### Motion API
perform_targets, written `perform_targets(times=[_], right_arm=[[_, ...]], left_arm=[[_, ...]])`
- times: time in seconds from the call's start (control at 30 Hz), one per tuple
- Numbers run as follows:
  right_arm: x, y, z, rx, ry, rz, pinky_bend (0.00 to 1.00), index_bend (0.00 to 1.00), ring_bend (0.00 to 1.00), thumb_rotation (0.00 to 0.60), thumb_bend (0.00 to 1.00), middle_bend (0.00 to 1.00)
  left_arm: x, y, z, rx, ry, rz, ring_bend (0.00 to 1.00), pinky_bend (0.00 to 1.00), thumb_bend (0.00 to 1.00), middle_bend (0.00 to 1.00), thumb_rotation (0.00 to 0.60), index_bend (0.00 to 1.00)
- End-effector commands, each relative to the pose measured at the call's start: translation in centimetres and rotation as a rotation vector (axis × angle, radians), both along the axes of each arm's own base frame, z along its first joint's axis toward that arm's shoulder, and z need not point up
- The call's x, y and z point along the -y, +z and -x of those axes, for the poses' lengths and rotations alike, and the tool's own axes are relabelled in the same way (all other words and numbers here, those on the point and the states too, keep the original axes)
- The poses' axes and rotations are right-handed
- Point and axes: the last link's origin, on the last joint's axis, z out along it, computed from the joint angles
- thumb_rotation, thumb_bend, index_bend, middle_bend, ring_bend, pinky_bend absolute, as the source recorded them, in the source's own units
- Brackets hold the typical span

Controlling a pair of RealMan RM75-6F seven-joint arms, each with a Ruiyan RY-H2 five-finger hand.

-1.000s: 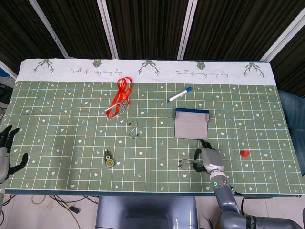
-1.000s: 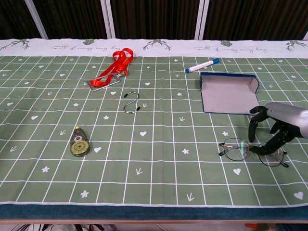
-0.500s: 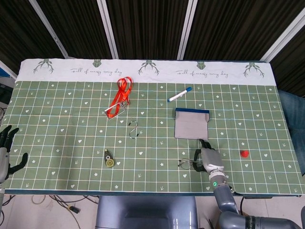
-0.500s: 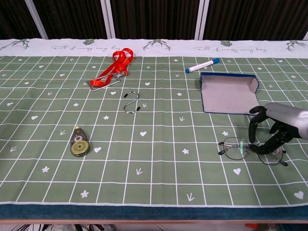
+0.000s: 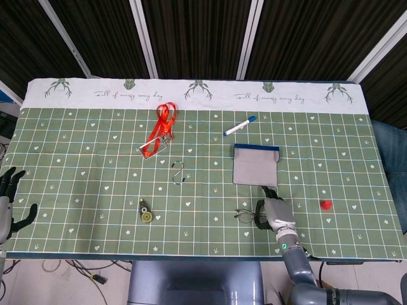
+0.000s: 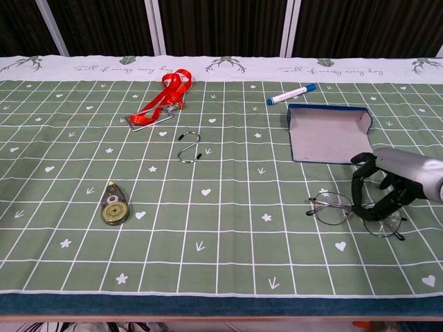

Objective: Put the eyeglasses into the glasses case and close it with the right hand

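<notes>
On table point(image 6: 228, 277): one eyeglasses point(image 6: 331, 209), one glasses case point(image 6: 328, 134), one marker point(image 6: 291, 94).

**Table layout, clock bearings from table centre**

Glasses case point(image 5: 255, 165) at 3 o'clock, open; marker point(image 5: 239, 126) behind it at 1. Eyeglasses point(image 6: 354, 214) at 5, in front of the case, right hand point(image 6: 389, 185) over them. Lanyard point(image 5: 159, 130) at 11, hook point(image 5: 179, 172) central, tape roller point(image 5: 145, 212) at 7. Left hand point(image 5: 7, 203) off the near-left corner.

Green cloth with a white grid, hearts and arrows covers the bench point(image 6: 208, 235), white band along the far edge. Orange lanyard point(image 6: 163, 100), blue-capped white marker point(image 6: 291, 94), grey-lined blue case point(image 6: 329, 135), silver hook point(image 6: 189, 148), small red piece point(image 5: 326, 204), olive tape dispenser point(image 6: 114, 205).
</notes>
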Motion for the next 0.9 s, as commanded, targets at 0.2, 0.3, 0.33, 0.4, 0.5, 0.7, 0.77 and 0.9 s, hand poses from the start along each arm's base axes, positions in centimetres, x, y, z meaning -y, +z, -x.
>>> perform_targets(times=[0.2, 0.3, 0.33, 0.4, 0.5, 0.7, 0.77, 0.9], right_arm=[[0.1, 0.7, -0.6, 0.009, 0.025, 0.012, 0.20, 0.63, 0.05, 0.600, 0.47, 0.02], [0.5, 1.2, -0.9, 0.011, 0.031, 0.022, 0.20, 0.63, 0.05, 0.600, 0.47, 0.02], [0.6, 1.3, -0.9, 0.012, 0.033, 0.026, 0.20, 0.63, 0.05, 0.600, 0.47, 0.02], [1.0, 1.7, -1.0, 0.011, 0.040, 0.036, 0.20, 0.63, 0.05, 0.600, 0.47, 0.02], [2.1, 2.4, -1.2, -0.005, 0.067, 0.047, 0.20, 0.63, 0.05, 0.600, 0.47, 0.02], [4.7, 3.7, -1.7, -0.057, 0.149, 0.061, 0.18, 0.63, 0.03, 0.600, 0.47, 0.00], [5.7, 4.1, -1.7, -0.093, 0.191, 0.065, 0.18, 0.64, 0.02, 0.600, 0.47, 0.00], [7.5, 4.3, -1.8, -0.136, 0.244, 0.073, 0.17, 0.64, 0.01, 0.600, 0.47, 0.00]], left_arm=[[0.0, 0.0, 0.0, 0.001, -0.001, -0.001, 0.00, 0.00, 0.39, 0.00, 0.600, 0.10], [0.0, 0.0, 0.0, 0.000, -0.001, -0.001, 0.00, 0.00, 0.39, 0.00, 0.600, 0.10], [0.0, 0.0, 0.0, 0.000, -0.001, -0.001, 0.00, 0.00, 0.39, 0.00, 0.600, 0.10], [0.0, 0.0, 0.0, 0.001, -0.001, -0.001, 0.00, 0.00, 0.39, 0.00, 0.600, 0.10], [0.0, 0.0, 0.0, 0.001, 0.000, -0.001, 0.00, 0.00, 0.39, 0.00, 0.600, 0.10], [0.0, 0.0, 0.0, 0.000, 0.002, 0.000, 0.00, 0.00, 0.39, 0.00, 0.600, 0.10], [0.0, 0.0, 0.0, -0.001, 0.003, 0.001, 0.00, 0.00, 0.39, 0.00, 0.600, 0.10], [0.0, 0.0, 0.0, -0.005, 0.003, 0.001, 0.00, 0.00, 0.39, 0.00, 0.600, 0.10]])
